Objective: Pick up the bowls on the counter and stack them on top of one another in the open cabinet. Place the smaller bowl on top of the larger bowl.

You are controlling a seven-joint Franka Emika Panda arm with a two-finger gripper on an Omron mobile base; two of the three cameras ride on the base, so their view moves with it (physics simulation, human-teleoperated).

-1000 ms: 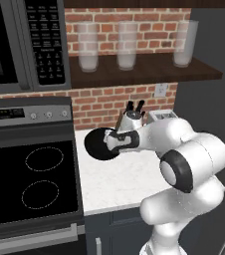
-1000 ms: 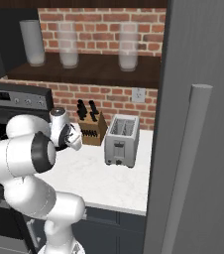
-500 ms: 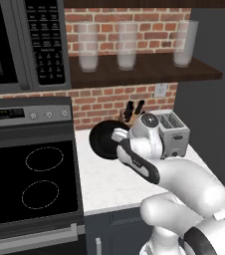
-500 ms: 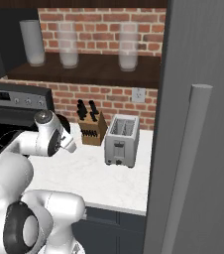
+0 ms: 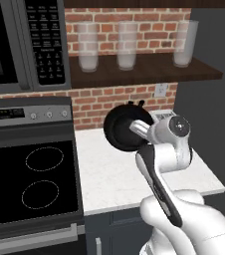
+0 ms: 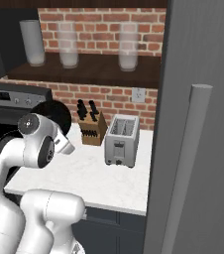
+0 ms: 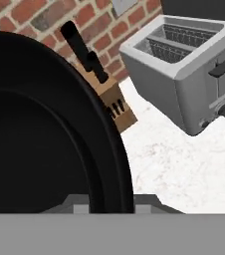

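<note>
A glossy black bowl [image 5: 123, 128] hangs tipped on edge above the white counter [image 5: 114, 179], its hollow facing the left base camera. My gripper [image 5: 137, 131] is shut on its right rim. In the right base view the bowl [image 6: 59, 113] peeks out behind my wrist. In the hand view the bowl [image 7: 45, 129] covers the left half, and its rim runs down between my finger bases [image 7: 109, 203]. I cannot tell whether it is the wider or the narrower bowl; the other bowl is out of view. The dark brown cabinet shelf [image 5: 144, 74] runs above, against red brick.
Three frosted glasses [image 5: 127, 45] stand along the shelf. A toaster [image 6: 120, 140] and a knife block [image 6: 91, 130] sit at the back of the counter. The microwave [image 5: 25, 45] and black stovetop [image 5: 30, 179] are at left, a tall grey panel [image 6: 203, 124] at right.
The bowl has risen from low over the counter to about wrist height and tipped further on edge. My arm has drawn back, its elbow now lower in view.
</note>
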